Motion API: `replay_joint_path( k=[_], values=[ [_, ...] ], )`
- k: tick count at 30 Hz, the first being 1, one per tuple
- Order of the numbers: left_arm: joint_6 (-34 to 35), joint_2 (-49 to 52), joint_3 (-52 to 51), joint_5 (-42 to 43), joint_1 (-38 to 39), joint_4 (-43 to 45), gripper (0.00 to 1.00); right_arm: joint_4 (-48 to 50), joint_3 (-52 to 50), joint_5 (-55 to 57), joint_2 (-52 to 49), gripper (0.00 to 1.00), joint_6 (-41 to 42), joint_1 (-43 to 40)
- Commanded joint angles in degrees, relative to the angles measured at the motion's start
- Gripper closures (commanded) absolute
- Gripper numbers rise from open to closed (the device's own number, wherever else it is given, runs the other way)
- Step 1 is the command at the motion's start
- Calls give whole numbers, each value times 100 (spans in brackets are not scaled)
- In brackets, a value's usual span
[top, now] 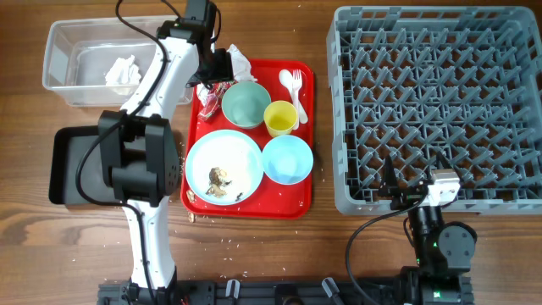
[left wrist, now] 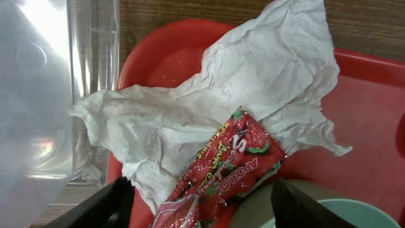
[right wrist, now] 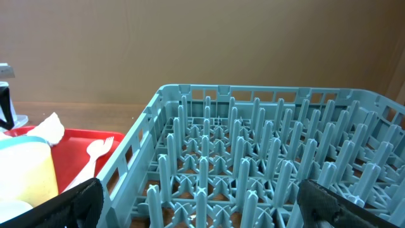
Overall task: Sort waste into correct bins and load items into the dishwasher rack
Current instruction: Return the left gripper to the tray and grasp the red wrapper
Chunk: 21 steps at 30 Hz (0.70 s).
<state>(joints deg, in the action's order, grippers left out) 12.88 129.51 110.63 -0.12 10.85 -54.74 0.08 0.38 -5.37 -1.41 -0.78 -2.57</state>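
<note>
Now left tool [left wrist: 201, 197] spread over napkin [left wrist: 272, 69] at red tray [left wrist: 380, 114] corner beside tub [left wrist: 38, 126]; right tool [right wrist: 202, 204] spread, facing rack [right wrist: 266, 94].

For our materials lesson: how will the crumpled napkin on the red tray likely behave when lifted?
The napkin looks thin and creased, so probably light and floppy. The red wrapper lying against it might come along.
</note>
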Motion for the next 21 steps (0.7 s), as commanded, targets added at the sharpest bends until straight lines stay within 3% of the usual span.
replay_joint_path(
  k=[1, 6, 8, 11, 14, 15, 21],
  values=[
    [-138, 227, 68, -26, -55, -46, 30, 31, -9, -55, 0, 0, -59, -31],
    [-140, 437, 70, 70, -48, -129, 32, 31, -9, -55, 0, 0, -59, -31],
    [-140, 518, 68, 70, -87, -127, 38, 31, -9, -55, 0, 0, -59, -31],
    [-138, 518, 70, 70, -107, -118, 55, 31, -9, -55, 0, 0, -59, -31],
    [-133, 516, 70, 72, -107, -105, 89, 31, -9, -55, 0, 0, -59, -31],
    [-131, 503, 70, 72, -107, -107, 95, 31, -9, -55, 0, 0, -59, -31],
    [131, 122, 70, 221, -85, -195, 96, 31, -9, -55, 0, 0, -57, -31]
  ],
)
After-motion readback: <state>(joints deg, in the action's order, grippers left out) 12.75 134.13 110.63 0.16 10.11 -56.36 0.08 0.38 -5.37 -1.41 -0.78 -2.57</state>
